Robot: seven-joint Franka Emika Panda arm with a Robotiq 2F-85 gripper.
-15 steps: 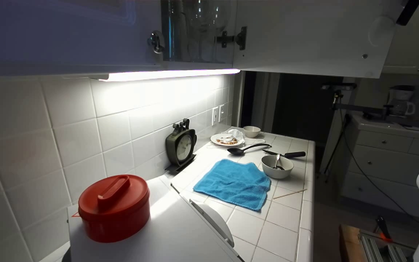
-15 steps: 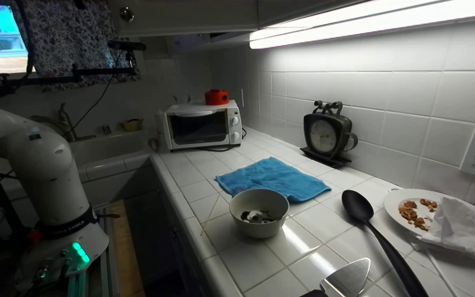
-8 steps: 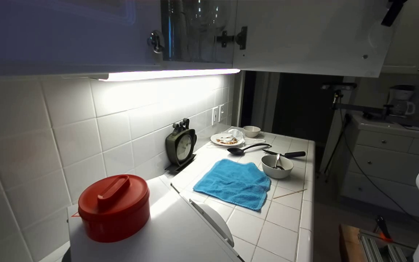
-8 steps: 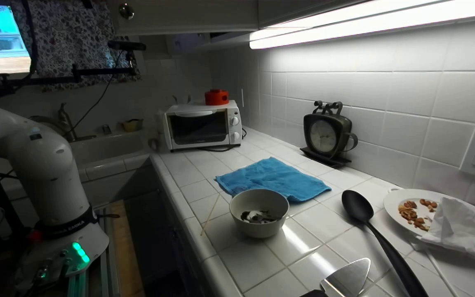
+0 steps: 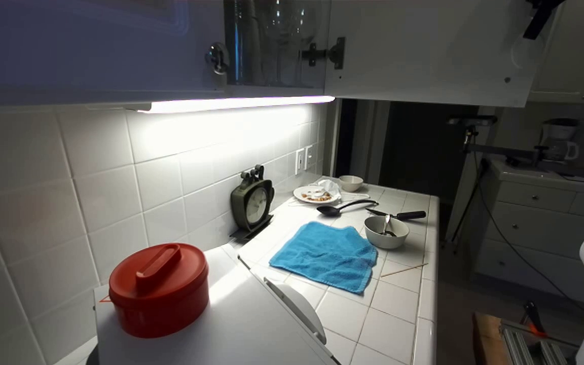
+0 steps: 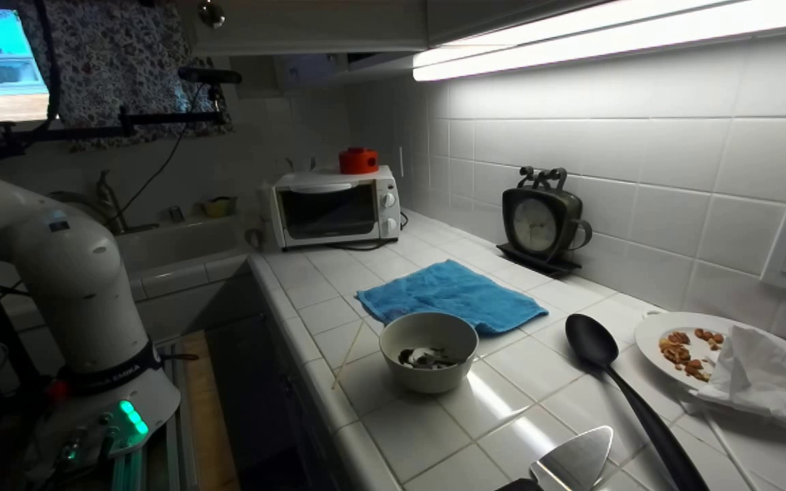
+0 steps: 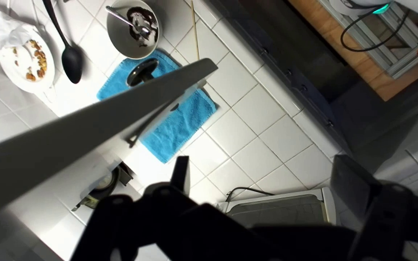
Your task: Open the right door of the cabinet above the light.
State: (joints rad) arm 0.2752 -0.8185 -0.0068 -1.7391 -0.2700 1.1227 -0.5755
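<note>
In an exterior view, the right door of the cabinet is hanging wide open at the upper right, its inner face showing, and clear glassware is standing inside the cabinet. A left door is covering the cabinet's left side. The long light is glowing beneath the cabinet. At the right door's outer edge the dark fingers are standing well apart, released; one is overlapping that edge from this angle, and I cannot tell whether it is touching. On the tiled tabletop a blue towel is lying with a bowl just beside it on the right, and a red container is sitting at the near left on a toaster oven.

In an exterior view, the white arm is standing at the left. The right door's outer face is showing along the top, its round knob at the upper left, while the light is shining at the upper right. At the near right a black spoon is lying beside a plate, which is carrying nuts and a crumpled napkin.

In the wrist view, the fingers are showing at the bottom, spread wide apart. The right door is crossing the left side nearly edge-on, near them, its knob facing away from them.
</note>
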